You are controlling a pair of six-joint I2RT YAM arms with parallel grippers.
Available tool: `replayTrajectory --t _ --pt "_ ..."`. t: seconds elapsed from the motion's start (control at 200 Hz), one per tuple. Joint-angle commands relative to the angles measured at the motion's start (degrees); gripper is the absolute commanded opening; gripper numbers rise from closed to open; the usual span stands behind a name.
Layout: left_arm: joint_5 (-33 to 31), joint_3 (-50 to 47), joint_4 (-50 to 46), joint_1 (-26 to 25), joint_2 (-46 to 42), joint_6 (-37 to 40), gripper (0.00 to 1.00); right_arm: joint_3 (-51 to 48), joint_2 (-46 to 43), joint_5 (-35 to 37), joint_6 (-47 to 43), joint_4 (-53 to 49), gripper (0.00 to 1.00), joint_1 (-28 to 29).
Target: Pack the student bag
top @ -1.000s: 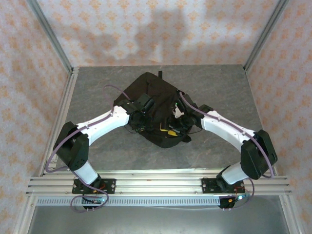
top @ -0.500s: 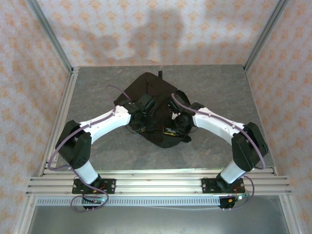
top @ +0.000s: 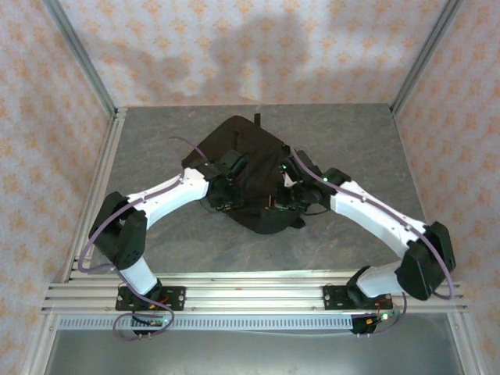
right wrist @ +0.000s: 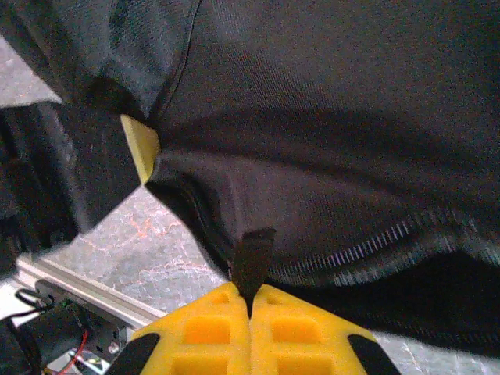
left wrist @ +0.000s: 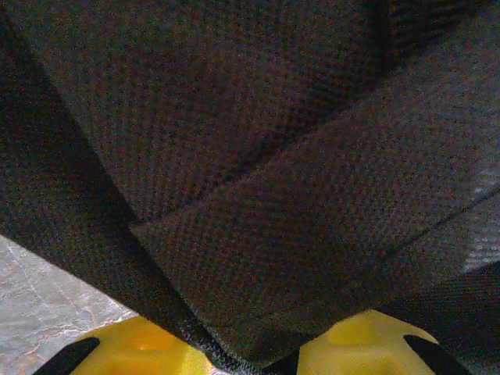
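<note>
Zipping seems in hand: the bag [top: 242, 152] lies on the worktop [top: 351, 141], its zip tab [right wrist: 251, 262] pinched in the closed right end effector [right wrist: 250, 295], a fabric fold [left wrist: 273, 258] clamped by the left end effector [left wrist: 250, 355]. Next, a steady pull along the zip is called for.

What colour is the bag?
The bag is black; the top view shows it best.

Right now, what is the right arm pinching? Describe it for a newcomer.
Find the black student bag on the table. A ribbed zip runs along its edge; at its end a short black tab juts from the fabric, clamped between yellow fingers.
</note>
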Motion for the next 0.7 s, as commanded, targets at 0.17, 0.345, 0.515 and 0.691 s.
replayTrajectory --t 0.17,0.345,0.515,0.691 --pt "-3.75 0.83 -3.95 1.98 0.29 0.11 0.29 -6.59 -6.10 3.07 -0.74 0.98 0.00 0.22" --pt "-2.79 0.24 -3.31 1.83 -0.30 -0.14 0.29 -8.12 -8.14 4.05 -0.90 3.51 0.00 0.24" --pt "-4.00 0.28 -4.33 1.99 -0.82 0.46 0.28 -8.74 -8.02 7.16 -0.53 1.69 0.00 0.24" --pt "-4.65 -0.64 -5.19 3.39 -1.82 0.94 0.28 -9.85 -9.02 9.15 -1.25 -1.37 0.00 0.24"
